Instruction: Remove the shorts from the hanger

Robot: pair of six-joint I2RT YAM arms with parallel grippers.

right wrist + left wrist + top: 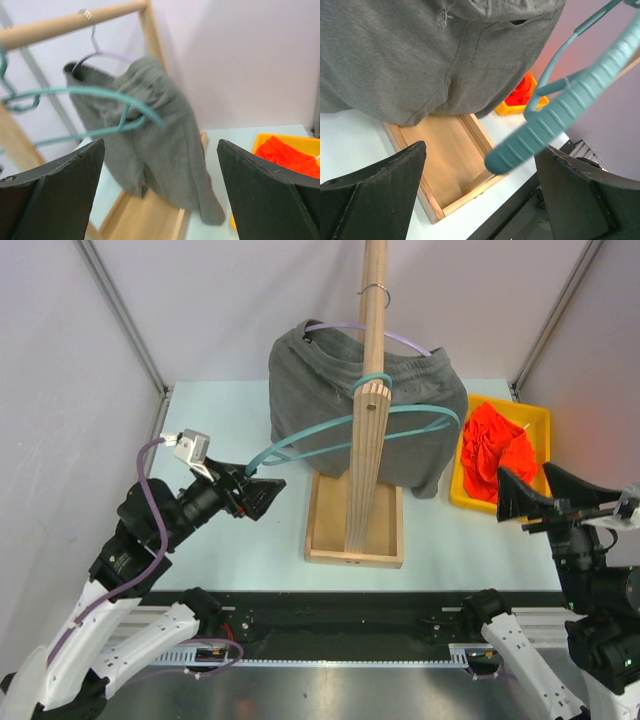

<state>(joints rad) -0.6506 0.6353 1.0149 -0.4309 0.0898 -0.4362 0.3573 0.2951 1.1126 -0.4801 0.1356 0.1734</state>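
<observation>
You see the dark grey shorts (310,390) hanging limp and creased from a lilac hanger (400,340) on the wooden rack (370,390) mid-table. The orange-red shorts (495,450) lie crumpled in the yellow bin (535,415) at the far right corner. Your left gripper (262,488) gapes around the bare teal hanger (300,445) tip, and your right gripper (545,488) is spread wide, holding nothing.

Left tool (268,488) spread wide, the end of the teal hanger (330,440) sitting between its fingers with air on both sides. Straight ahead the grey shorts (320,390) hang like a curtain, low over the wooden base (355,540), with the post (368,420) dead centre. Bare table (235,415) out left. Right tool (530,485), spread too, has free air in front, and the yellow bin (535,415) is just beyond.
</observation>
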